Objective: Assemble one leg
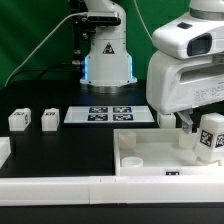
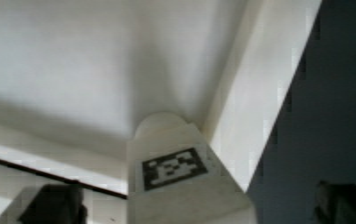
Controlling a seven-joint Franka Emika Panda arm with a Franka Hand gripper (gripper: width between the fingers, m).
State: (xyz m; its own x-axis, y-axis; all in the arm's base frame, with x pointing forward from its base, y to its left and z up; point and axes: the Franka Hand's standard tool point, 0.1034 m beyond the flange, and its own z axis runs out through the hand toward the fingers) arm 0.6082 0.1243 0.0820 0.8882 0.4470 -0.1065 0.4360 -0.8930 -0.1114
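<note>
Black tabletop [image 1: 60, 150] holds a large white plastic tray-like part [image 1: 150, 158], and at its corner on the exterior view's right the small white tagged block-like leg [image 1: 210, 135] stands upright directly below the two-finger gripper [image 2: 196, 204], whose jaws straddle it, apart.

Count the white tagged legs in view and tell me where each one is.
4. Two legs side by side at the exterior view's left; a partly hidden leg beside the marker board; an upright leg over the tray, that view's right.
</note>
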